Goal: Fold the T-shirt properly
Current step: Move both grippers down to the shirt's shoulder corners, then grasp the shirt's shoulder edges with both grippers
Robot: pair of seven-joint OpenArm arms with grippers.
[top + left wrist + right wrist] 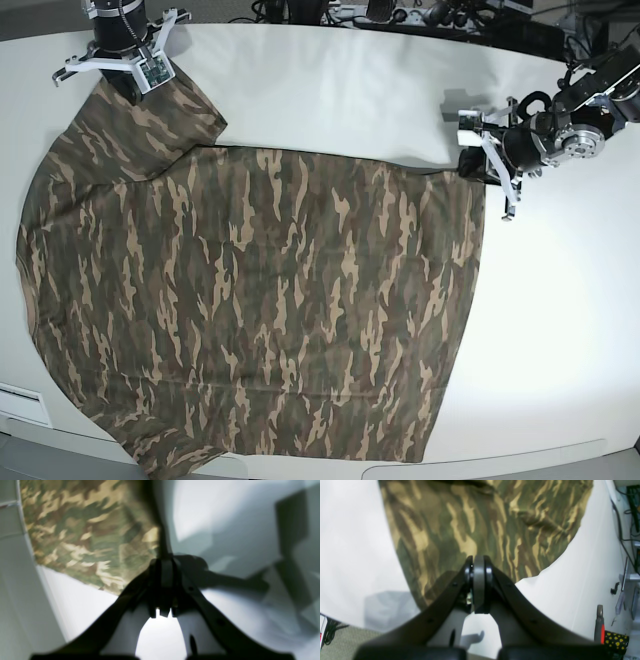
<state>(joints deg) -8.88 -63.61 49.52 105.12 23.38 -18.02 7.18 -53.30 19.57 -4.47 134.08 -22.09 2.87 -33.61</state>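
Observation:
The camouflage T-shirt (270, 300) is spread out over the white table (330, 90). One short sleeve points to the far left corner. My right gripper (128, 88) holds that sleeve up off the table. In the right wrist view its jaws (478, 562) are pressed together over the T-shirt (482, 517), with a sliver of cloth between the pads. My left gripper (478, 165) sits at the shirt's far right corner. Its wrist view shows the left gripper (165, 562) shut, with a dark cloth edge rising from the tips and the T-shirt (87, 530) to its left.
Cables and equipment (400, 15) line the table's far edge. A white box (20, 405) sits at the near left corner. Beyond the table's side, a red-handled tool (600, 627) and a black, yellow-dotted object (616, 640) show in the right wrist view.

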